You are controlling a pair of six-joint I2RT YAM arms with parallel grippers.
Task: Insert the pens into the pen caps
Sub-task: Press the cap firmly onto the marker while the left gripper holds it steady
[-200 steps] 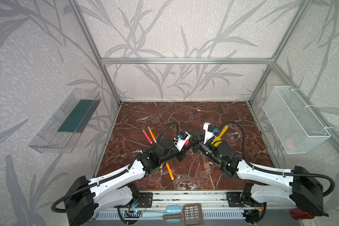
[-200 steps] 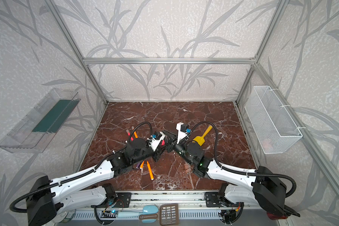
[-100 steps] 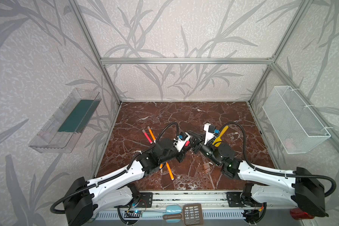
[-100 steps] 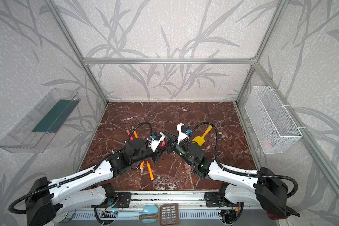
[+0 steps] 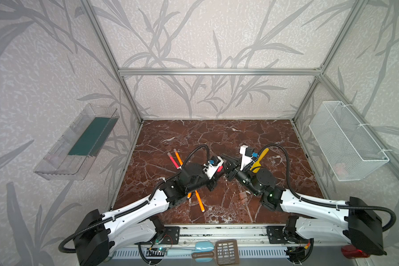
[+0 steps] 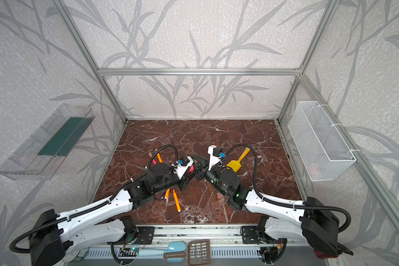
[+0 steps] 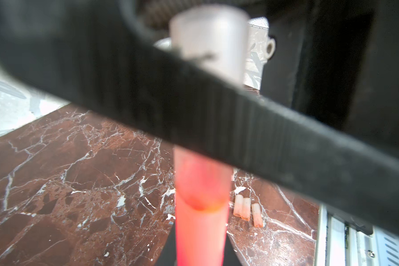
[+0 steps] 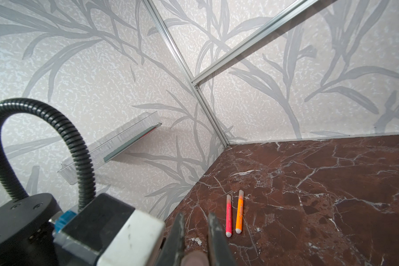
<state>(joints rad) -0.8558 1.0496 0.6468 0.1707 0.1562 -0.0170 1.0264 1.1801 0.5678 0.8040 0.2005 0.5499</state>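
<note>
Both top views: end effectors (image 5: 223, 166) (image 6: 195, 171) unmoved

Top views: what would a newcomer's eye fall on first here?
The left gripper, shut on a red-pink pen, and the right gripper, shut on a pale cap, meet tip to tip at mid table. Next, bright loose pens lie under the left arm, and a yellow spatula beside the right arm.

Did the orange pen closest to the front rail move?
No. In a top view the orange pen lies just as far from the front rail as before.
</note>
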